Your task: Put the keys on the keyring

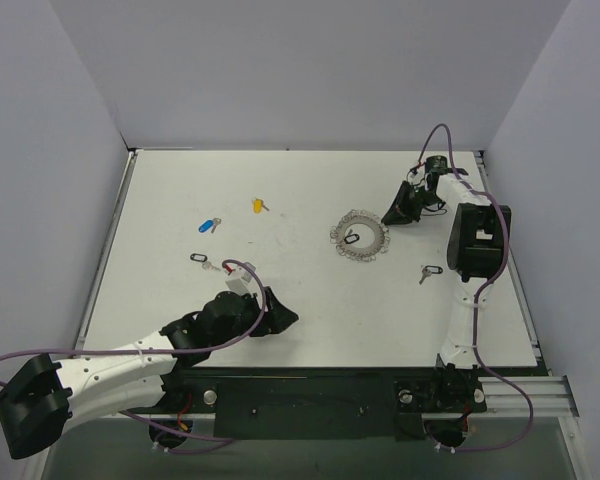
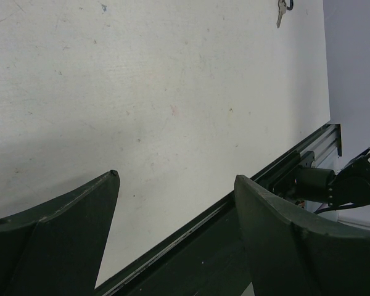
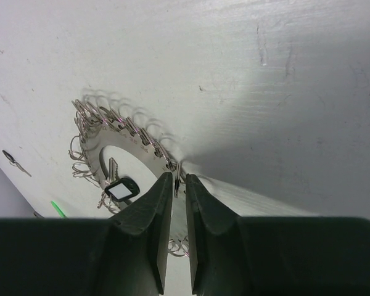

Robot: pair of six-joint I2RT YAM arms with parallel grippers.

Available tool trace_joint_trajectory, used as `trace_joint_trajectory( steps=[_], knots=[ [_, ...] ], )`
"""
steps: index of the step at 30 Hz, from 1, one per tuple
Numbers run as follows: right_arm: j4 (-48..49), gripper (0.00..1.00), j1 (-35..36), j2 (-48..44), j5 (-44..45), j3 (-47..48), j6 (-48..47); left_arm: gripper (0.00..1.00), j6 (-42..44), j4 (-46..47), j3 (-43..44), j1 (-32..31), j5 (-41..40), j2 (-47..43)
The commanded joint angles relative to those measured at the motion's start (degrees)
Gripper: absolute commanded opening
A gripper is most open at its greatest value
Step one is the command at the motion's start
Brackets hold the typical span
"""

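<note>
Overhead, the keyring (image 1: 378,240) lies flat on the white table (image 1: 310,180), right of centre, with a black-capped key (image 1: 351,238) inside its circle. The right gripper (image 1: 395,215) has its tip at the ring's far-right rim, while the left gripper (image 1: 285,320) sits well apart near the front edge. That view takes in the loose keys: a blue key (image 1: 209,225) and a yellow key (image 1: 259,205) on the left half, a black key (image 1: 200,258) close to the left arm, and a dark-headed key (image 1: 427,271) by itself on the right, nearer the front than the ring. Only the right wrist camera shows how the ring is made: the keyring (image 3: 120,123) is a flat silvery band fringed with many small wire loops, lacy at its edge. The black-capped key (image 3: 122,190) within it has a glossy head and a plain metal blade. In that view the right gripper (image 3: 179,179) holds its two dark, wedge-shaped fingers (image 3: 203,209) almost together, with one thin loop of the rim between the tips, not yet pinched (the gap looks wider than the wire). The left wrist camera shows the left gripper (image 2: 177,177) spread wide with only faintly scuffed table between its tips, and the dark-headed key (image 2: 282,12) small at the top edge, far from it.
</note>
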Motion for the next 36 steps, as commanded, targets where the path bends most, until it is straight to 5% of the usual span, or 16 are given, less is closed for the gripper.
trace_joint_trajectory(
  steps=[1, 25, 36],
  knots=[
    [-2.49, 0.11, 0.39, -3.23, 0.12, -0.27, -0.72, 0.85, -0.64, 2.35, 0.94, 0.27, 0.27, -0.71],
    [-4.07, 0.0, 1.1, -2.52, 1.88, 0.44, -1.34, 0.84, -0.99, 2.27, 0.94, 0.27, 0.35, -0.97],
    [-14.25, 0.0, 4.86, -10.95, -2.16, 5.61, -13.54, 0.8, 8.21, 5.87, 1.02, 0.36, 0.62, -7.99]
  ],
)
